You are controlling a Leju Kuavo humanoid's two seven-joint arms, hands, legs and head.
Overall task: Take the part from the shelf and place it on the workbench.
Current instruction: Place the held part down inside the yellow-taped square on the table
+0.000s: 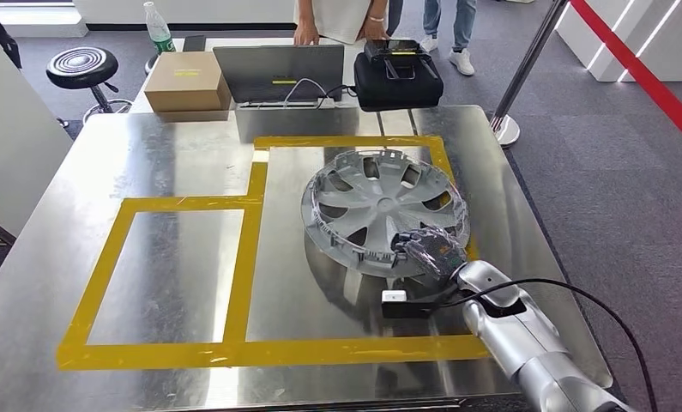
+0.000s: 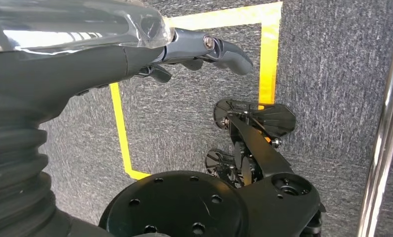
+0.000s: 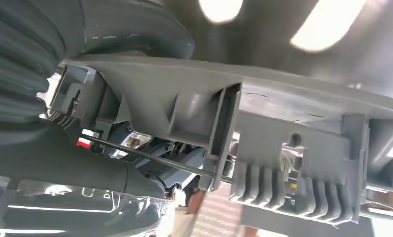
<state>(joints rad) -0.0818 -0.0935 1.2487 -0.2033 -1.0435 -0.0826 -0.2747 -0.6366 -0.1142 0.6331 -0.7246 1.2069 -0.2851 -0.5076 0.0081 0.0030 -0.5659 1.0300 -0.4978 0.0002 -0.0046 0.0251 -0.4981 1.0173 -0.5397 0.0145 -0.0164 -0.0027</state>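
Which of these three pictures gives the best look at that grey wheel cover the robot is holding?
The head view: the whole wheel cover shows there, held just above the workbench with the right hand gripping its near rim. The right wrist view shows just a close-up of the rim's ribbed underside. The left wrist view looks at the floor.
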